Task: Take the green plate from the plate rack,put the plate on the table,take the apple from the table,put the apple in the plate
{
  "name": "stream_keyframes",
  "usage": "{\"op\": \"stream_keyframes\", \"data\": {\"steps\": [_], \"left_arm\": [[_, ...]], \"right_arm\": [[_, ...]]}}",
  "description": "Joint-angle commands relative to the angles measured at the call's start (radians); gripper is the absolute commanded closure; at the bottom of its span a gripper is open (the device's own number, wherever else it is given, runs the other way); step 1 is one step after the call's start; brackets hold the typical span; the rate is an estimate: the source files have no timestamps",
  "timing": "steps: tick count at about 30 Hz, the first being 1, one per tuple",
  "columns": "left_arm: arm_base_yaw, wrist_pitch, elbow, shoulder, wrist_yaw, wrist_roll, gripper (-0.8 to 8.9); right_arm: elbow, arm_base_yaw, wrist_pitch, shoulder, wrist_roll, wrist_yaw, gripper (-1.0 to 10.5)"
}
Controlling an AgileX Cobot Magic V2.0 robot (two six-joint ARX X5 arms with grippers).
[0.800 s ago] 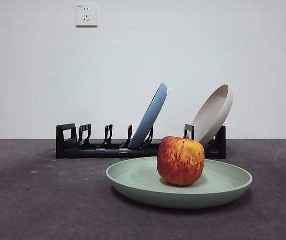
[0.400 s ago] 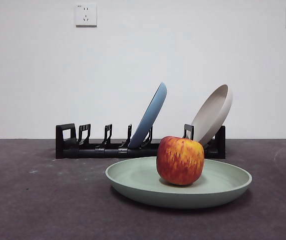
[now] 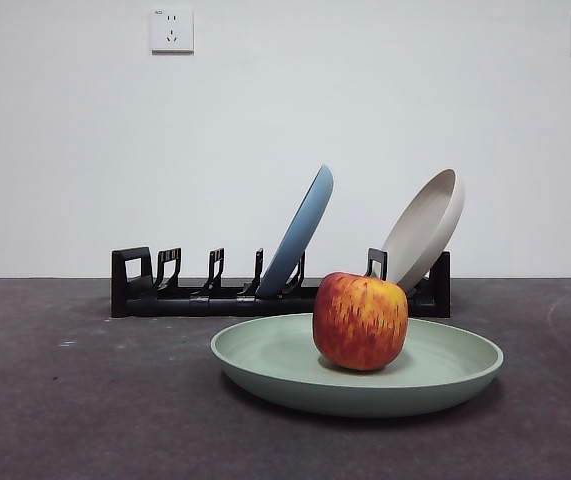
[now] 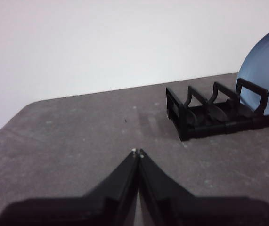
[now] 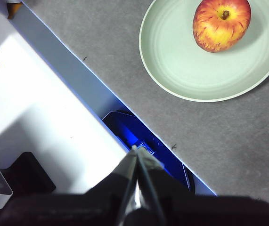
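Note:
The green plate (image 3: 357, 373) lies flat on the table (image 3: 85, 400) in front of the plate rack (image 3: 205, 295). The apple (image 3: 360, 321) stands upright in the plate. The right wrist view shows the plate (image 5: 205, 66) and the apple (image 5: 221, 24) from above. My right gripper (image 5: 136, 149) is shut and empty, held high over the table's edge, well away from the plate. My left gripper (image 4: 137, 152) is shut and empty above bare table, off the rack's end (image 4: 205, 115). Neither arm shows in the front view.
A light blue plate (image 3: 300, 230) and a beige plate (image 3: 425, 228) lean in the rack's slots. The blue plate also shows in the left wrist view (image 4: 265, 70). A white surface (image 5: 44, 122) and a blue object (image 5: 134, 132) lie below the table's edge under my right gripper.

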Motion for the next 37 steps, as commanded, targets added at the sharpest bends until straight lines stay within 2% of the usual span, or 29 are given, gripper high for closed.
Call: {"op": "stream_keyframes", "data": {"steps": [1,5,7,32,37], "left_arm": [[0.006,-0.040,-0.014,-0.003,0.005,-0.009,8.17],[0.010,-0.154,-0.014,-0.003,0.004,-0.055,8.17],[0.010,-0.148,-0.013,-0.003,0.006,-0.079,8.17],[0.010,-0.142,-0.013,-0.003,0.005,-0.079,8.17],[0.010,-0.143,-0.013,-0.003,0.005,-0.079,8.17]], "right_arm": [[-0.009,0.002,0.006,-0.001,0.005,0.000,9.5],[-0.009,0.002,0.005,-0.001,0.005,0.000,9.5],[-0.009,0.002,0.005,-0.001,0.005,0.000,9.5],[-0.009,0.002,0.004,-0.001,-0.005,0.003,9.5],[-0.009,-0.030,0.004,-0.021,-0.010,0.013,9.5]]}}
